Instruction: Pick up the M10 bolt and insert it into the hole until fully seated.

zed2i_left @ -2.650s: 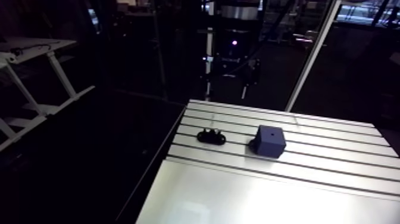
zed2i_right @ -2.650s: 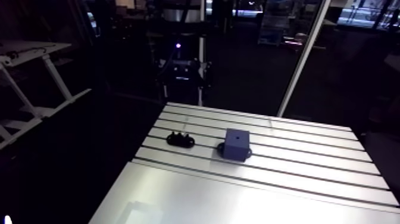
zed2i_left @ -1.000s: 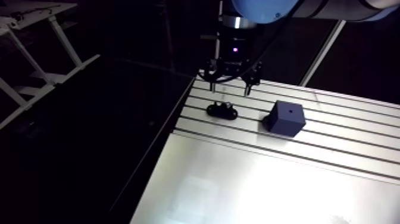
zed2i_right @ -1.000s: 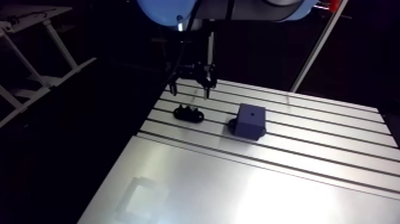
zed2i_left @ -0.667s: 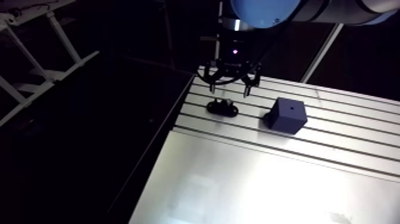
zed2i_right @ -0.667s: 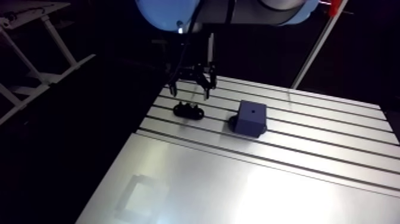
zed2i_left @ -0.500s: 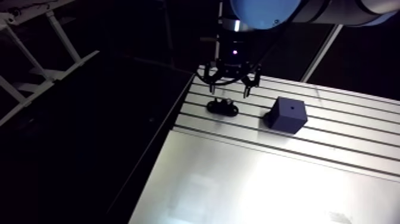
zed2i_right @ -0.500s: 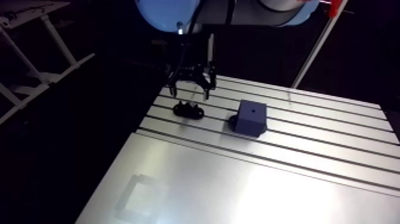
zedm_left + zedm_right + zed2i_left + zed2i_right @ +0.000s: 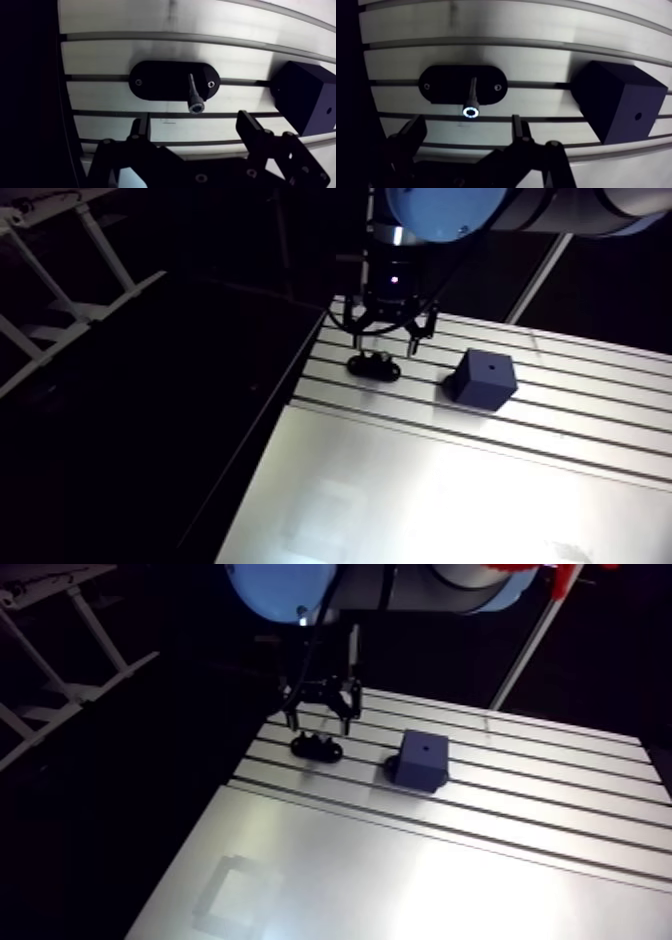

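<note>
**Colleague:** What is on the table?

**Operator:** I see one slotted aluminium table [image 9: 420, 488], matt silver, with straight grooves running across its far half and a smooth plate nearer me. Close to the table's side edge lies one flat black holder [image 9: 160, 80]. It is a smooth oval with two small round marks, one near each end.

**Colleague:** And the bolt?

**Operator:** One M10 bolt [image 9: 193, 92] stands out of that holder, off its middle and towards the end nearer the block. It has a slim grey metal shank. Its round socket head is uppermost, facing my wrist camera, and shines as a bright ring.

**Colleague:** What comes after it?

**Operator:** One dark block [image 9: 305, 100], cube-shaped, matt and sharp-edged. It sits apart from the holder on the same grooves. I count one small round hole [image 9: 328, 111] in its upper face.

**Colleague:** And the pincer?

**Operator:** My gripper [image 9: 194, 122] hangs over the holder. Its two black fingers [image 9: 141, 127] stand wide apart and grip nothing. The bolt's head shows just ahead of the gap between them, touching neither.
</note>
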Motion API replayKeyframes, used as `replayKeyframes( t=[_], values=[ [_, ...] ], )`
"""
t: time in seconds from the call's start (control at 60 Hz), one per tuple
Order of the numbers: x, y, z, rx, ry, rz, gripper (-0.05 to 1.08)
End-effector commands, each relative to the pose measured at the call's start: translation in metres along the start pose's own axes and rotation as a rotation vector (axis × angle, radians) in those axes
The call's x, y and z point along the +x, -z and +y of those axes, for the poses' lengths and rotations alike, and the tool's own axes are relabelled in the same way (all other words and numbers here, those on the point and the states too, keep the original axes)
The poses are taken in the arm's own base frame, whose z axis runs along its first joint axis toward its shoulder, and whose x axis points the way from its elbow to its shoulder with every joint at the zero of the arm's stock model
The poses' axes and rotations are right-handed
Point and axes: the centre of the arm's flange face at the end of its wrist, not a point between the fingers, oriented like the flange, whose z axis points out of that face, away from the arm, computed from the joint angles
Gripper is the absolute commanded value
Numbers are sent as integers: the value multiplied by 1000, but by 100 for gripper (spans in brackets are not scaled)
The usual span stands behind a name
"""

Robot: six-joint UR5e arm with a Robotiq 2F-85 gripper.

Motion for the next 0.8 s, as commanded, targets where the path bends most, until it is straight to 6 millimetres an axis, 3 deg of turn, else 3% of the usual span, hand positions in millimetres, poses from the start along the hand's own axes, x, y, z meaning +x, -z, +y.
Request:
replayKeyframes(
  t=[0.017, 0.317, 0.8],
  values=[
    [2, -5, 1, 1, -1, -8, 12],
    [6, -9, 1, 18, 9, -7, 28],
    [12, -10, 1, 29, 8, -8, 37]
  ],
)
